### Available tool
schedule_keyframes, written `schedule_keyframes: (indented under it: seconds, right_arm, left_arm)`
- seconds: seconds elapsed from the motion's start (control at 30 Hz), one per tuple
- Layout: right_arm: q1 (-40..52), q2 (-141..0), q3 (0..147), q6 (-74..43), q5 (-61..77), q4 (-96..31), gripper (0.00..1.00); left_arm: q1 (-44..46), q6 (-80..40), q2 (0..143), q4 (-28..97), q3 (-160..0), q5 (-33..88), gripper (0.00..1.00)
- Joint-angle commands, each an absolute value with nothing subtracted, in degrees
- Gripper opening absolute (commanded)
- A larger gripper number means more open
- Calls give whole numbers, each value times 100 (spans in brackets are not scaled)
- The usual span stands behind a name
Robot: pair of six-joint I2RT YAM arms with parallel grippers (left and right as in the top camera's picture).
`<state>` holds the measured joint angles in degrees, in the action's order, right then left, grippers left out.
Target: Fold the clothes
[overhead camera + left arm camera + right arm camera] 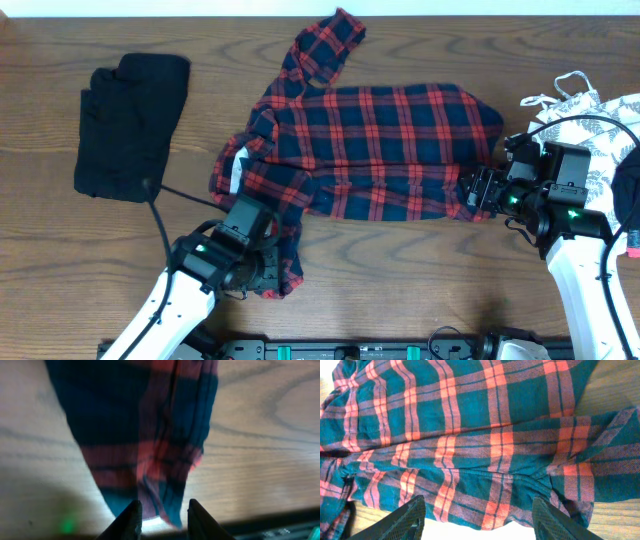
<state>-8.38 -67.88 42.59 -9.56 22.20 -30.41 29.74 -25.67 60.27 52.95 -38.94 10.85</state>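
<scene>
The red-and-navy plaid long-sleeved button shirt [380,150] lies spread across the middle of the brown wooden counter [420,290], with one sleeve reaching toward the far edge and the other trailing toward the near edge at the shirt's left end. Your left jaws stand narrowly apart low over that near sleeve, and its tip lies loose on the counter below them. Your right jaws stand wide apart at the shirt's right edge, well above the rumpled hem, with the cloth below them and nothing gripped.
</scene>
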Motion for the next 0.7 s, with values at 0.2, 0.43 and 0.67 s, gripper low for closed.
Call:
schedule_keyframes:
  seconds: [0.2, 0.43, 0.67]
  right_arm:
    - [-816, -6827, 4318, -886, 2180, -3041, 66]
    - [-816, -6827, 4318, -886, 2178, -3030, 66]
    - [-816, -6827, 4318, -888, 2180, -3022, 66]
  left_arm:
    - [3256, -2211, 6099, 5301, -3962, 381, 31]
    - [3813, -2213, 6206, 5295, -3962, 259, 31]
    - [4032, -2320, 6608, 5295, -3962, 185, 34]
